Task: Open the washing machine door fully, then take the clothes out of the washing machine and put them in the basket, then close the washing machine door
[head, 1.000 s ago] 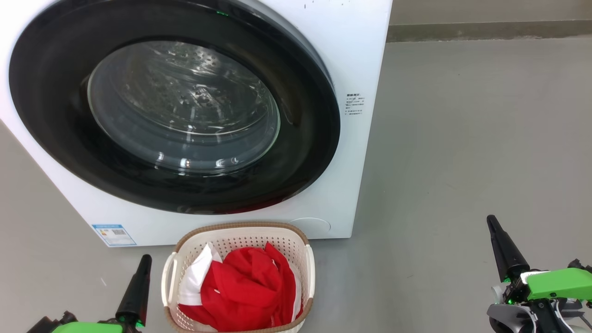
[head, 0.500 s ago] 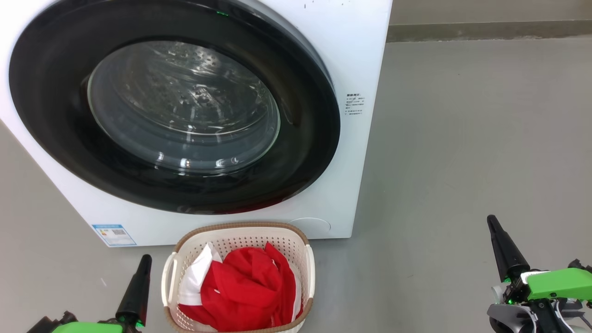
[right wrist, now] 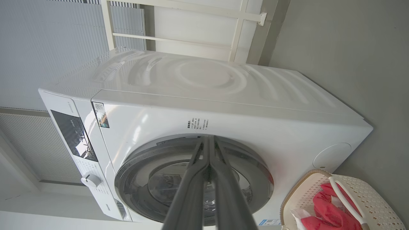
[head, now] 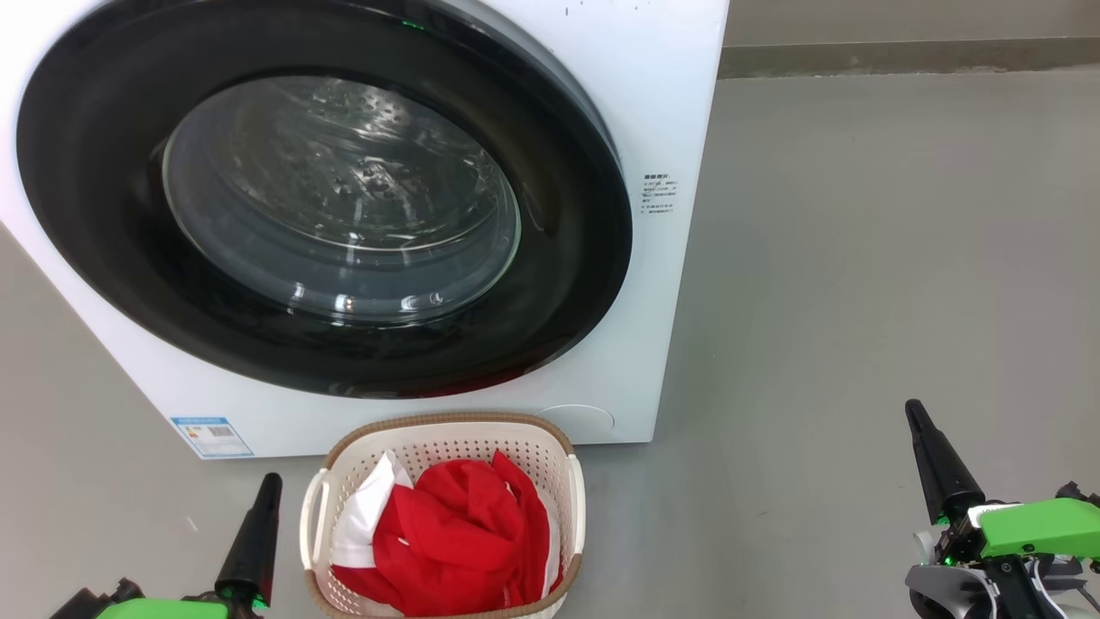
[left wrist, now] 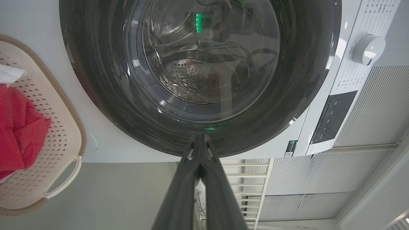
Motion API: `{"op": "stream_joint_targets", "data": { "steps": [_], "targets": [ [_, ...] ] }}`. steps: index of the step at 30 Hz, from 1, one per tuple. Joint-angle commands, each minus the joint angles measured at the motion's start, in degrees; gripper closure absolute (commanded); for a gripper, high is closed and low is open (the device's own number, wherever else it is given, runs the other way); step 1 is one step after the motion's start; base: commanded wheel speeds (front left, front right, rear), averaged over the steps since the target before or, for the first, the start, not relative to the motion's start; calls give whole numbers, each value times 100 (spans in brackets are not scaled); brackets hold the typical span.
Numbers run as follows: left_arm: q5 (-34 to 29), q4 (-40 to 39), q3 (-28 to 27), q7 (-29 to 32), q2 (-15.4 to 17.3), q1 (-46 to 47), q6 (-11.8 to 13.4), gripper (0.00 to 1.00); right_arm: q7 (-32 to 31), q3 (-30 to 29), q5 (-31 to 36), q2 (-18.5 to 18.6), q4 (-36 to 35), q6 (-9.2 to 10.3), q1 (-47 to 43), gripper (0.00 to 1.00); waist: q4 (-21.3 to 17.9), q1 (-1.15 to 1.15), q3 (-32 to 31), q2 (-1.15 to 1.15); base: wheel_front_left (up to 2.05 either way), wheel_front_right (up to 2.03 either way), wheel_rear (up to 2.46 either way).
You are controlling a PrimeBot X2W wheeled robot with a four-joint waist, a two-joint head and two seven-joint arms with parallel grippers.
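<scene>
**Door shut, clothes in the basket, both grippers closed and empty**

Head view first. The washing machine door is seen lying flush against the front of the white washing machine, and the steel drum can be made out through the glass. The basket is set on the grey floor just in front of the machine, below the door. The clothes are piled inside it, red with a white piece at the left. The left gripper is held low at the near left, just beside the basket. The right gripper is held at the near right, well apart from it. Both are pinched fully together and nothing is gripped.

Over to the left wrist view. The two dark fingers are pressed tight with nothing between them, and they are pointed at the door's black rim. A white knob is seen on the control panel, and the basket with red cloth is caught at the edge.

Now the right wrist view. Here too the fingers are closed on nothing. The machine is taken in from its right side, with the door seated in its front. The basket of clothes is parked at the foot of the machine.
</scene>
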State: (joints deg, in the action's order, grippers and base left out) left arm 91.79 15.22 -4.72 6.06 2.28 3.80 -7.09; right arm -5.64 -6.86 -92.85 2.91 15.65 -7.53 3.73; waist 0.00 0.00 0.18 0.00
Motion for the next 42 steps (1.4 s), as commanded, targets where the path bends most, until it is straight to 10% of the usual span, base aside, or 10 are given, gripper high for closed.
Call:
{"op": "stream_joint_targets", "data": {
  "steps": [1, 42],
  "targets": [
    [38, -119, -181, 43, 60, 238, -40, 100, -43, 86, 26, 37, -165, 4, 241, 100, 0, 0, 0, 0, 0, 0, 0],
    [38, -119, -180, 43, 60, 238, -40, 100, -64, 59, 48, 19, -164, 4, 243, 100, 0, 0, 0, 0, 0, 0, 0]
  ]
}}
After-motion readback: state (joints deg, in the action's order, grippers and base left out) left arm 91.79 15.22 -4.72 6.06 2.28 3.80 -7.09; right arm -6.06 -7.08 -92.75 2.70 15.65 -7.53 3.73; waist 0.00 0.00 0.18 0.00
